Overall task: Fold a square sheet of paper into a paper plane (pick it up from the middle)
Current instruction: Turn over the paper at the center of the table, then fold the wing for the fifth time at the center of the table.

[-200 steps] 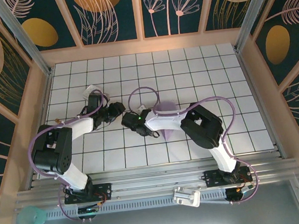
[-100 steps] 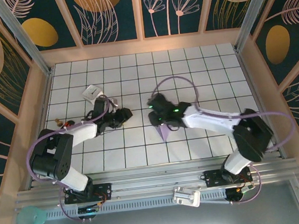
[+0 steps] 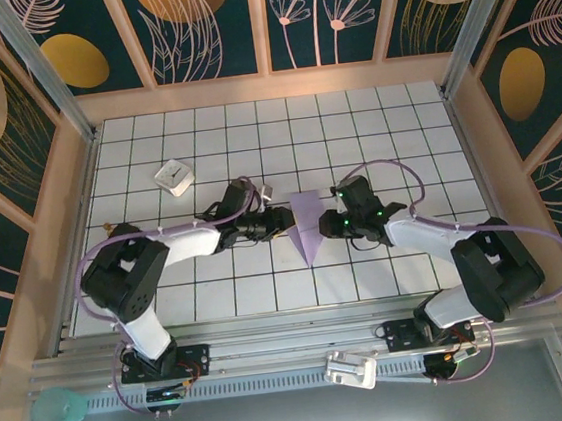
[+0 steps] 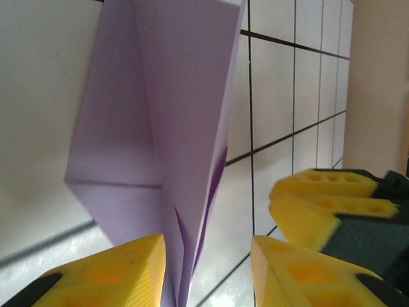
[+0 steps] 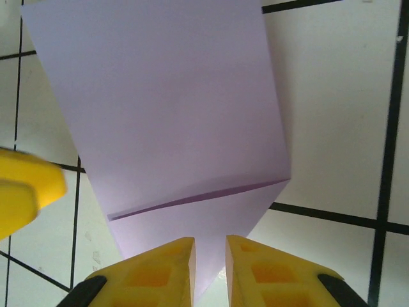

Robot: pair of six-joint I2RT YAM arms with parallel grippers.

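**Current state.** The paper plane (image 3: 308,230) lies on the tiled table (image 3: 373,130), just forward of mid-table. Its broad end faces away from the arm bases and its point faces toward them. It is a partly folded dart; diagonal flaps and a cross crease are visible in both wrist views.

**Change over the last second.**
- The right gripper (image 3: 335,225) has moved off the top of the paper and now sits at its right edge.
- The left gripper (image 3: 280,221), previously well clear on the left, has advanced to the paper's left edge.
- The paper is now bracketed by both grippers.

**Claw state.**
- Left: the jaws stand apart. In the left wrist view a raised fold edge runs down into the gap, close to one finger (image 4: 108,272). Nothing is clamped.
- Right: the jaws are nearly together, with a narrow slot over the paper's near corner. Whether the pads actually pinch the sheet cannot be told; it may simply lie beneath them.

**Implication.** This placement suggests that the next fold or crease-press is being set up. Folding is judged to be incomplete.

The small white block (image 3: 173,177) sits well apart.
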